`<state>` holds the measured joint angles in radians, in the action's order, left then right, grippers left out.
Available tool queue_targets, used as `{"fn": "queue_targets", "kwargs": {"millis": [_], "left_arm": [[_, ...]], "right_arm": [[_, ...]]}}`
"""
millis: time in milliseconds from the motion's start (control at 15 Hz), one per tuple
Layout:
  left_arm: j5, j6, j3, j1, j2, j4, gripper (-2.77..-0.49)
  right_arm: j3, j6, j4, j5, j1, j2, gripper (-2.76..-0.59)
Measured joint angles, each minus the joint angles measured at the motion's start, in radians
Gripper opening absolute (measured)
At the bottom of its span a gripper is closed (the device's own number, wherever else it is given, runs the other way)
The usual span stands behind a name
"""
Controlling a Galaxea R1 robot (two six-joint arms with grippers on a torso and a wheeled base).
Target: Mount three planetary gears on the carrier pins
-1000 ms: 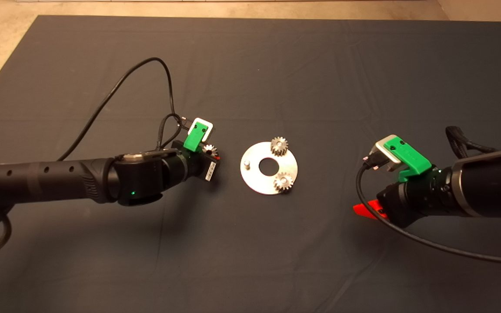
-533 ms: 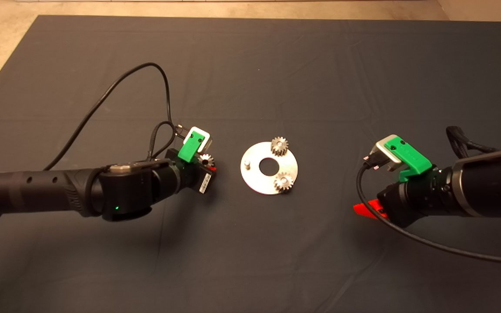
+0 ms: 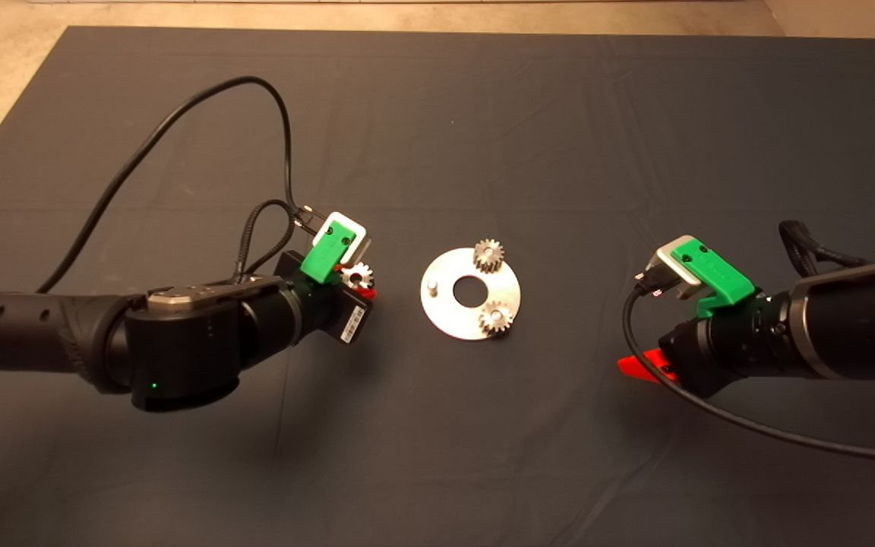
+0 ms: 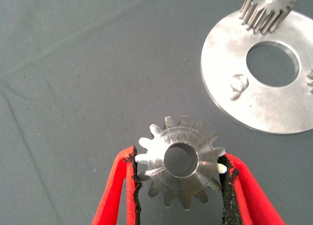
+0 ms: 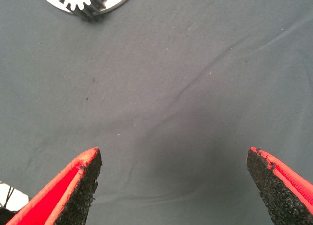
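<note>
The shiny carrier disc [image 3: 449, 315] lies mid-mat with a large central hole. Two planetary gears sit on its pins: one at the far side [image 3: 488, 255], one at the near right [image 3: 496, 317]. The third pin [image 3: 431, 287] on the disc's left stands bare, also in the left wrist view [image 4: 239, 82]. My left gripper [image 3: 358, 279] is shut on the third gear [image 4: 180, 164], held above the mat left of the disc, bore facing the wrist camera. My right gripper [image 5: 173, 186] is open and empty over bare mat right of the disc [image 5: 117, 2].
The dark mat [image 3: 437, 456] covers the table; pale floor shows past its far and left edges. A black cable [image 3: 179, 129] loops above the left arm. Another cable [image 3: 749, 425] trails from the right arm.
My left arm has drawn back to the left and lifted a little, carrying the gear slightly away from the disc. The right arm has not moved.
</note>
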<state>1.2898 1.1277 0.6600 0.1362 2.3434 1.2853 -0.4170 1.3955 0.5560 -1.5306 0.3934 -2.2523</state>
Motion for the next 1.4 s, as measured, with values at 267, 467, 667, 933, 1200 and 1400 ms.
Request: {"fn": "queue_targets", "kwargs": {"millis": [267,467,667,933,1200,1400], "left_arm": [[0.013,0.004,0.0,0.0,0.042,0.0,-2.51],[0.008,0.004,0.031,0.0,0.115,-0.001,-2.51],[0.009,0.004,0.061,0.0,0.131,0.0,-2.52],[0.009,0.004,0.078,0.0,0.133,0.0,-2.53],[0.008,0.004,0.078,-0.001,0.136,0.0,-2.53],[0.008,0.004,0.097,-0.006,0.154,0.002,-2.54]], "right_arm": [[0.0,0.0,0.0,0.0,0.0,0.0,-1.15],[0.0,0.0,0.0,-0.001,0.0,0.001,-1.15],[0.0,0.0,0.0,-0.001,0.0,0.0,-1.15],[0.0,0.0,0.0,0.0,0.0,0.001,-1.15],[0.0,0.0,0.0,0.0,0.0,0.0,-1.15],[0.0,0.0,0.0,0.0,0.0,0.0,-1.15]]}}
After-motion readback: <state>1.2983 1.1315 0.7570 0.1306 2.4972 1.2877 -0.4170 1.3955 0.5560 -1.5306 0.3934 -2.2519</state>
